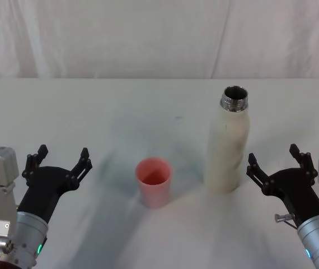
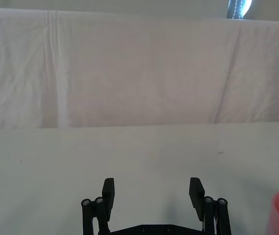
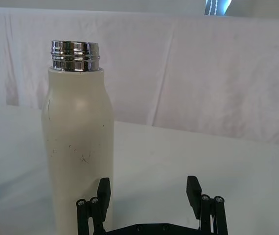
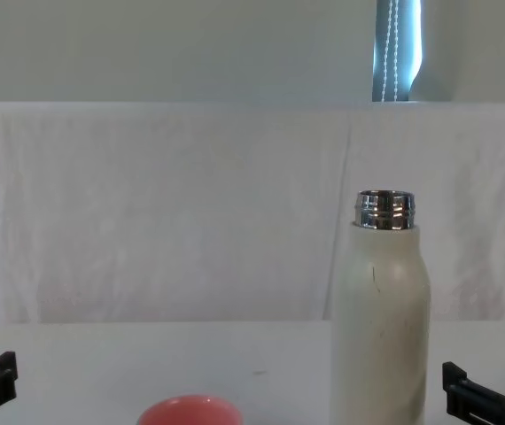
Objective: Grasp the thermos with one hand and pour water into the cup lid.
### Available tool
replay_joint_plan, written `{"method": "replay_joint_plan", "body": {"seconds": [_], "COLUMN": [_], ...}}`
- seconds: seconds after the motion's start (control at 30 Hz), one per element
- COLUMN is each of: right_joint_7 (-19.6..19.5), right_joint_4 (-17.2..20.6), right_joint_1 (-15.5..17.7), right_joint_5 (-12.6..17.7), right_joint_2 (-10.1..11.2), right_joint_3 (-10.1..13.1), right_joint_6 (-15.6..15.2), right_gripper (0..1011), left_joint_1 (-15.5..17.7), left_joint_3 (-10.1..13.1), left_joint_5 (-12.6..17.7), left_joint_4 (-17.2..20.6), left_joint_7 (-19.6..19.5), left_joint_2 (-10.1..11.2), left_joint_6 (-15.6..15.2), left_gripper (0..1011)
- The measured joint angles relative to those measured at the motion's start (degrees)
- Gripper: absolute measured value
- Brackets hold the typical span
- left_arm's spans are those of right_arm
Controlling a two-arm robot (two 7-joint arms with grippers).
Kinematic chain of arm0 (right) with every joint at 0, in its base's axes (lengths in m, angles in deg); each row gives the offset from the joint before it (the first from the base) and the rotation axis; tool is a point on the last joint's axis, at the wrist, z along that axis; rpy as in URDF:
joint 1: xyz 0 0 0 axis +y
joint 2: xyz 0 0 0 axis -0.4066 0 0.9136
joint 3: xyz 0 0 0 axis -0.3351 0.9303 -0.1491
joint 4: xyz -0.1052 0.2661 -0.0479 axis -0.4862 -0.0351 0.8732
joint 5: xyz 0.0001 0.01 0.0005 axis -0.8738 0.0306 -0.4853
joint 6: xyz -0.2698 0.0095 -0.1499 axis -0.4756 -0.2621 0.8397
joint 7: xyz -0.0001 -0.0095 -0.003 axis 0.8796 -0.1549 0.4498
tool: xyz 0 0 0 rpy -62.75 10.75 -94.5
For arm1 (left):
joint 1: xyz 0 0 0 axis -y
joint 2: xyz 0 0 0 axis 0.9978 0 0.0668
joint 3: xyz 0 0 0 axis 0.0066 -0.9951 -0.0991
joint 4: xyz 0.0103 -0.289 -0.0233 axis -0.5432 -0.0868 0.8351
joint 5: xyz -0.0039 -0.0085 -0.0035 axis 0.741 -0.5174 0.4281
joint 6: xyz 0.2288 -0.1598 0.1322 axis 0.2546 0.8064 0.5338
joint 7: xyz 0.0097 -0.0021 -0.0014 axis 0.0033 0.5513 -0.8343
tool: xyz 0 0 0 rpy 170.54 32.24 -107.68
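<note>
On the worktop [image 1: 64,112], thermos [image 1: 227,147] stands uncapped beside cup lid [image 1: 154,182] (mouth up, ready for pouring); right gripper [image 1: 275,159] and left gripper [image 1: 59,159] both spread, empty.

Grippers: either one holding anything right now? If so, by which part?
Nothing held. Left gripper and right gripper are both open and empty; the tall cream-white chrome-necked thermos and pink cup lid stand untouched on the table.
</note>
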Motion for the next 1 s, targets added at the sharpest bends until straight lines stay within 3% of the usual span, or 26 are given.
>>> {"method": "replay_joint_plan", "body": {"seconds": [0.27,0.7,1.0], "right_joint_7": [0.07,4.36,7.86], "right_joint_4": [0.01,0.63,1.07], "right_joint_1": [0.02,2.48,3.2], "right_joint_5": [0.0,0.88,1.63], "right_joint_2": [-0.01,-0.96,-1.31], "right_joint_3": [0.03,1.25,1.29], "right_joint_6": [0.02,3.86,4.4], "right_gripper": [1003,1003,1003], "left_joint_1": [0.0,0.0,0.0], "left_joint_3": [0.0,0.0,0.0], "left_joint_5": [0.0,0.0,0.0], "left_joint_4": [0.0,0.0,0.0], "left_joint_7": [0.0,0.0,0.0], "left_joint_2": [0.0,0.0,0.0], "left_joint_6": [0.0,0.0,0.0], "left_gripper": [1001,1001,1001]}}
